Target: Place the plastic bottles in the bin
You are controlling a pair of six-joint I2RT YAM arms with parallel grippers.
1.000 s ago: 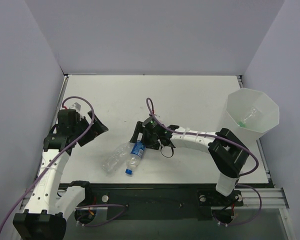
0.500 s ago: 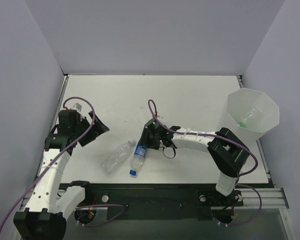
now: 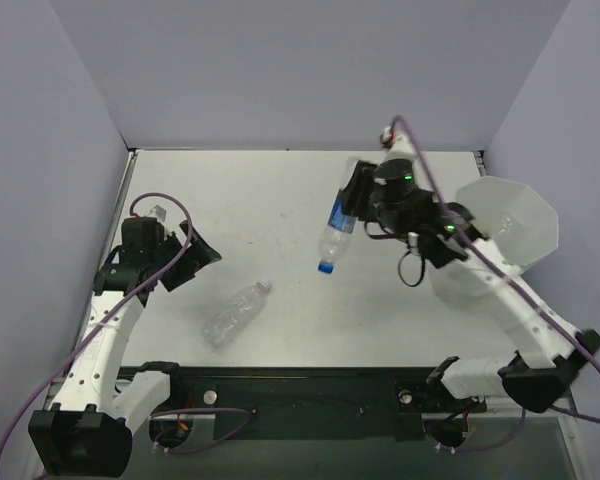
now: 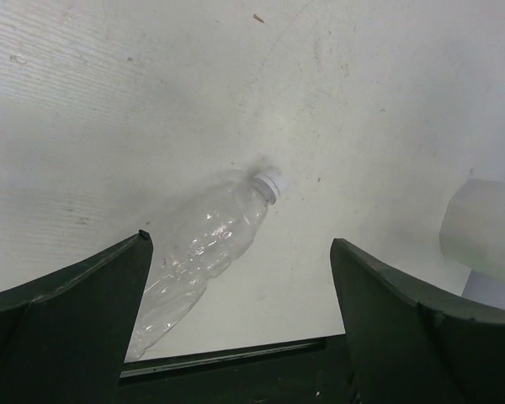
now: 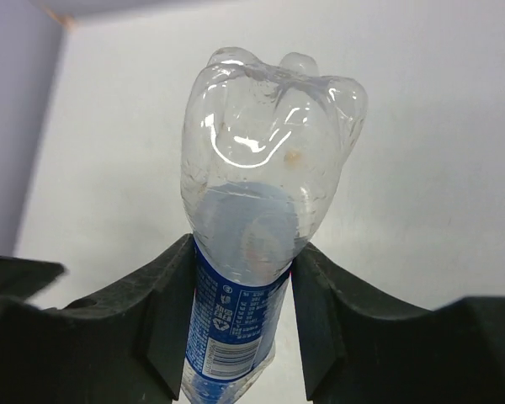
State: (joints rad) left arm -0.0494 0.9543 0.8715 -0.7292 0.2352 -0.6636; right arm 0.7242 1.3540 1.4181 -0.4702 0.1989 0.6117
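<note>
A clear bottle with a blue label and blue cap [image 3: 334,228] hangs cap-down above the middle of the table. My right gripper [image 3: 354,200] is shut on its labelled body [image 5: 236,324], and its clear base [image 5: 269,160] points up toward the wrist camera. The white bin [image 3: 525,215] stands at the right edge, just right of this gripper and partly hidden by the arm. A clear bottle [image 3: 235,313] lies on the table at front left. My left gripper [image 3: 187,256] hovers open up and left of it; in the left wrist view that bottle [image 4: 209,252] lies below the spread fingers [image 4: 76,311].
Grey walls close in the table on the left, back and right. The dark front rail [image 3: 310,385] runs along the near edge by the arm bases. The bin's lower part [image 4: 486,231] shows at the right edge of the left wrist view.
My right gripper closed on the blue-labelled bottle and lifted it from the table up and back to the right, toward the bin. The clear bottle stayed down. The left arm barely moved.
</note>
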